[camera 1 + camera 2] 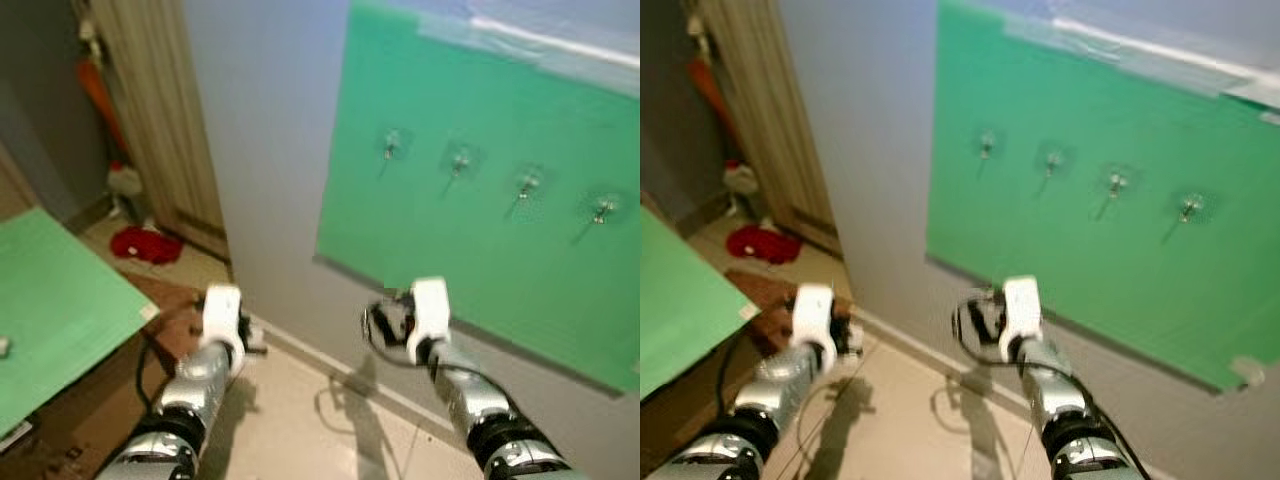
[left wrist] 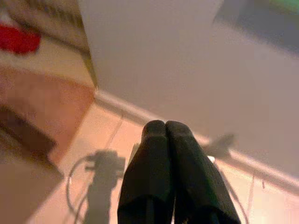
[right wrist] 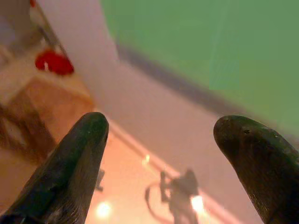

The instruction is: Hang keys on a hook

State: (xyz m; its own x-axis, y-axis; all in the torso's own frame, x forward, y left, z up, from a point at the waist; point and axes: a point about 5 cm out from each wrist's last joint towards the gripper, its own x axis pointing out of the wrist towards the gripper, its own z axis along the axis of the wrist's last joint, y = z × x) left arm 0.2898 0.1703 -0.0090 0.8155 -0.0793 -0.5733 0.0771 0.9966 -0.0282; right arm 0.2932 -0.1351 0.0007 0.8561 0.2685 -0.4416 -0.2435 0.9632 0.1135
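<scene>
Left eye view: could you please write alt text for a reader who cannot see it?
Two silver robot arms reach toward a grey wall bearing a green sheet with four small hooks in a row. The right gripper is just below the sheet's lower left corner; the left gripper is at about the same height, well above the floor.

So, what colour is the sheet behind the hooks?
Green; the sheet shows best in the left eye view.
</scene>
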